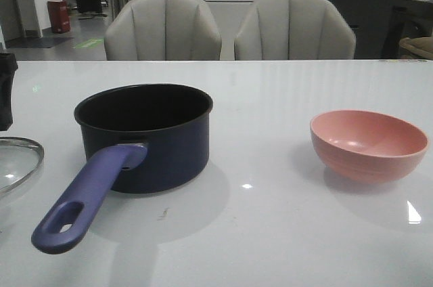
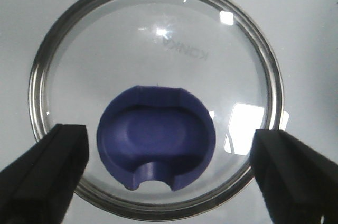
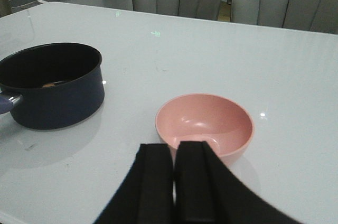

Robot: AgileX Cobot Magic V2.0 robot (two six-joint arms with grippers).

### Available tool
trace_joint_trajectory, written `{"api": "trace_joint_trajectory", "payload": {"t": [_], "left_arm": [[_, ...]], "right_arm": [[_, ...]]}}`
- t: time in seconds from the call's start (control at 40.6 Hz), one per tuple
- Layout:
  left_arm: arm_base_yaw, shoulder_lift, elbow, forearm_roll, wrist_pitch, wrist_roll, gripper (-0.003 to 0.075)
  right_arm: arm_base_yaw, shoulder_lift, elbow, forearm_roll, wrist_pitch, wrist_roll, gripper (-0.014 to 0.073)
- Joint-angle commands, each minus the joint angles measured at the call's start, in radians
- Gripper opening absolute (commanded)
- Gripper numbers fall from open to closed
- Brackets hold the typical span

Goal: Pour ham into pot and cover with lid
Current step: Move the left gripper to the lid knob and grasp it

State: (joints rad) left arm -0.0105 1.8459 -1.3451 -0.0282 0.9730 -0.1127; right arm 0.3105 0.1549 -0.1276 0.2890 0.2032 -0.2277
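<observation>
The dark navy pot (image 1: pixel 145 135) stands left of centre, its purple-blue handle (image 1: pixel 88 199) pointing toward the table's front edge. In the right wrist view the pot (image 3: pixel 53 89) holds a small orange ham chunk (image 3: pixel 50 84) on its black bottom. The glass lid (image 2: pixel 156 97) lies flat on the table at the far left (image 1: pixel 17 162). My left gripper (image 2: pixel 169 137) is open above it, a finger on each side of the blue knob (image 2: pixel 158 137), not touching it. My right gripper (image 3: pixel 174 152) is shut and empty, high above the table and well back from the empty pink bowl (image 3: pixel 205 123).
The pink bowl (image 1: pixel 369 143) stands on the right of the white table (image 1: pixel 270 226). A dark part of the left arm (image 1: pixel 5 91) shows at the far left edge. Two grey chairs (image 1: pixel 162 30) stand behind the table's far edge.
</observation>
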Motion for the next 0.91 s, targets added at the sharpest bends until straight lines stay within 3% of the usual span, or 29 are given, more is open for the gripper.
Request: {"api": "trace_joint_trajectory", "payload": {"t": [0.0,0.468,0.567,0.788,0.887], "left_arm": [[0.006,-0.039,-0.031,0.0,-0.026,-0.007,0.0638],[0.018,0.033,-0.031,-0.051,-0.029,-0.013,0.0629],[0.018,0.034,-0.031,-0.051,-0.029,-0.013,0.0538],[0.018,0.034,-0.031,-0.049,-0.023,-0.013,0.0233],[0.018,0.034,-0.033,-0.049,-0.011,-0.011,0.0182]], "right_arm": [[-0.001,0.009,-0.028,0.0,-0.073,-0.006,0.0178],[-0.001,0.009,-0.028,0.0,-0.073,-0.006,0.0178],[-0.001,0.009,-0.028,0.0,-0.073,-0.006,0.0178],[-0.001,0.009,-0.028,0.0,-0.073,-0.006,0.0178],[-0.001,0.009,-0.028,0.0,-0.073,-0.006,0.0178]]}}
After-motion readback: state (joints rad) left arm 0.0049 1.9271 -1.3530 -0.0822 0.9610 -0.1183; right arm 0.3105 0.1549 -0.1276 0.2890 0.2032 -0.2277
